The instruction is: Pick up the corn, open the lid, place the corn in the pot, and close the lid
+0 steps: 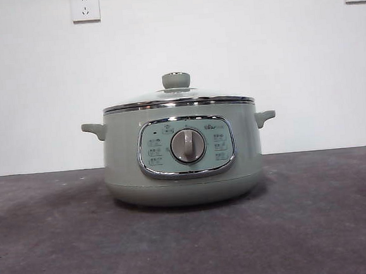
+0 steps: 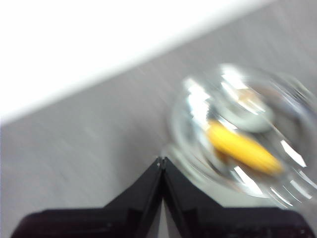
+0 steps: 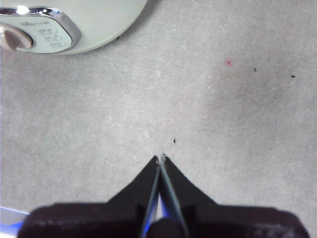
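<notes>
**Front view: lid on, corn inside**

The pot (image 1: 182, 153) sits mid-table (image 1: 52, 249), the lid (image 1: 177, 98) seated on its rim. Left wrist view is blurred, but the corn (image 2: 241, 147) shows yellow through the glass. Left gripper (image 2: 162, 161) pressed together, empty; right gripper (image 3: 161, 158) likewise, above bare table.

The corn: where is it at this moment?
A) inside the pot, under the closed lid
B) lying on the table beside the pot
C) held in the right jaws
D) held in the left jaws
A: the left wrist view shows the yellow corn through the glass lid, which sits on the pot.
</notes>
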Robot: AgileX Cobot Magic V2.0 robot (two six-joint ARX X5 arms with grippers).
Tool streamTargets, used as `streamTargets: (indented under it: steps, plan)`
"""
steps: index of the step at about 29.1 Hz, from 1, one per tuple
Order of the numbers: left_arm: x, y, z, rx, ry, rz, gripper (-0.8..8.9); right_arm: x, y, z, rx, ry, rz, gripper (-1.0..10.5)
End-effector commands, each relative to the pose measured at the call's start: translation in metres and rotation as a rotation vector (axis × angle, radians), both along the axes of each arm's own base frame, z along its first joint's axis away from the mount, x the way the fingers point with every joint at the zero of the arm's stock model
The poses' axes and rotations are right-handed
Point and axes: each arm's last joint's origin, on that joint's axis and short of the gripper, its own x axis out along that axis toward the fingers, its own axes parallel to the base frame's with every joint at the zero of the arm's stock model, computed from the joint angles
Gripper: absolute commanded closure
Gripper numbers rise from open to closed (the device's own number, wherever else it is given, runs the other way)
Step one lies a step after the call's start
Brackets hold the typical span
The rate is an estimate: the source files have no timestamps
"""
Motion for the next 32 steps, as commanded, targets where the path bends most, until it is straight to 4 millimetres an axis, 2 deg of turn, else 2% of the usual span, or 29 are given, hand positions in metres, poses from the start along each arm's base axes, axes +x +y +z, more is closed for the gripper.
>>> streamTargets:
  steps: [1, 4, 7, 10, 19, 24, 32]
  plan:
    - [-0.012, 0.015, -0.071, -0.056, -0.113, 0.062, 8.14, 0.0, 0.0, -0.002, -0.004, -0.002, -0.002, 9.6]
    - [-0.039, 0.038, -0.145, -0.161, -0.163, 0.203, 8.14, 0.0, 0.0, -0.002, -0.004, -0.002, -0.002, 9.6]
    - [-0.053, 0.049, -0.184, -0.2, -0.179, 0.28, 8.14, 0.0, 0.0, -0.002, -0.004, -0.001, -0.001, 9.6]
    - [-0.065, 0.055, -0.208, -0.197, -0.193, 0.327, 8.14, 0.0, 0.0, -0.002, -0.004, -0.002, -0.002, 9.6]
    - [-0.081, 0.062, -0.243, -0.202, -0.245, 0.381, 8.14, 0.0, 0.0, -0.002, -0.004, -0.001, -0.001, 9.6]
    - [-0.084, 0.062, -0.254, -0.247, -0.259, 0.39, 8.14, 0.0, 0.0, -0.002, -0.004, -0.002, -0.002, 9.6]
    - [-0.091, 0.061, -0.262, -0.235, -0.187, 0.397, 8.14, 0.0, 0.0, -0.002, -0.004, -0.002, -0.002, 9.6]
